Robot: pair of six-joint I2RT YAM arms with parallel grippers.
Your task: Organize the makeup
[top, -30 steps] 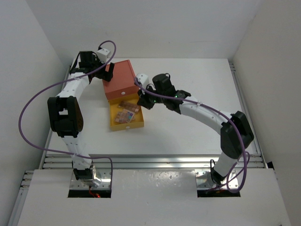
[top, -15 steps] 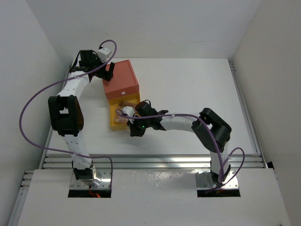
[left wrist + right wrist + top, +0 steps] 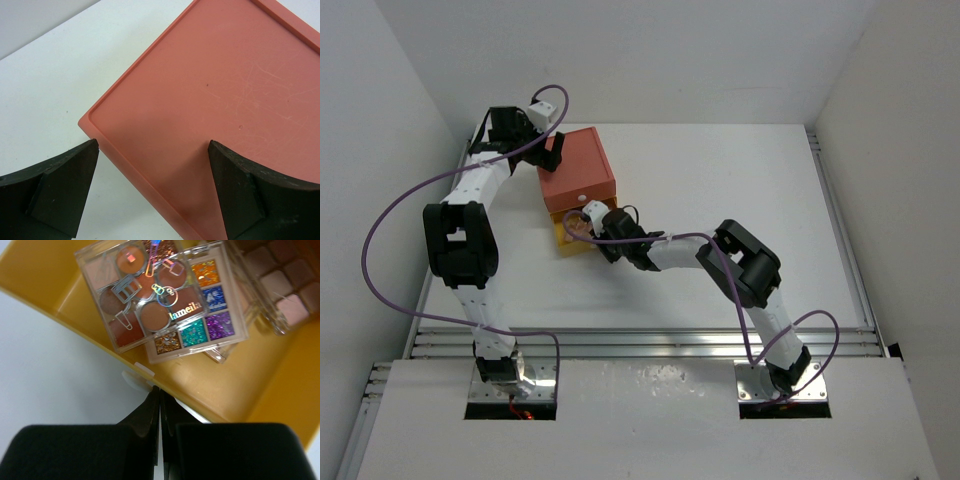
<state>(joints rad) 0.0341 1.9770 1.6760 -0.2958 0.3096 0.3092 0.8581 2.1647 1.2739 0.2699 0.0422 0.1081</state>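
Just outside the yellow drawer [image 3: 35, 265], right claw [image 3: 159, 390], jaws together; palettes [image 3: 140, 295] inside

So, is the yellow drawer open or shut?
Partly open: the drawer juts from the box, palettes uncovered inside; the shut right end effector sits at its front wall.

Orange-red box [image 3: 578, 170] sits upper left of centre on the white worktop [image 3: 740, 170]. Yellow drawer [image 3: 564, 241] sticks out just below it in frame. White walls all round.
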